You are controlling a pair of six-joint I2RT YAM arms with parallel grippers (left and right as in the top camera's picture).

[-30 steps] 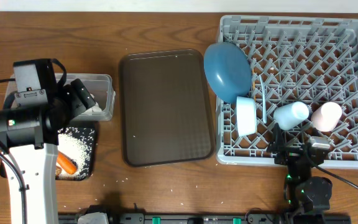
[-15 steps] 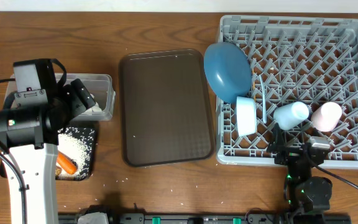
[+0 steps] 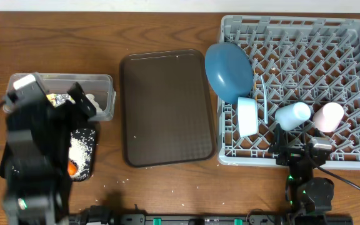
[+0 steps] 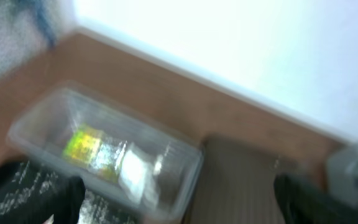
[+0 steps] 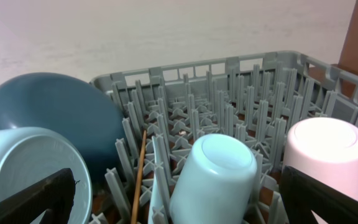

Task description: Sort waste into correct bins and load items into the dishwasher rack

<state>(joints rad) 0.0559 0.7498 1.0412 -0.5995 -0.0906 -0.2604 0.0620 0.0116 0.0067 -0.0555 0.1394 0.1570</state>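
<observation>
Your left gripper point(image 4: 178, 190), jaws wide apart, faced the clear rectangular plastic tub point(image 4: 135, 121) ahead and below, its long axis slanting across them, yellow-green snack wrapper point(image 4: 82, 146) inside; your right gripper point(image 5: 180, 196), equally spread, sat at the grey plastic rack point(image 5: 229, 81).

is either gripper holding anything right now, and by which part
Nothing is held. The left gripper is open by the clear tub, the right gripper open before the rack, both empty.
</observation>
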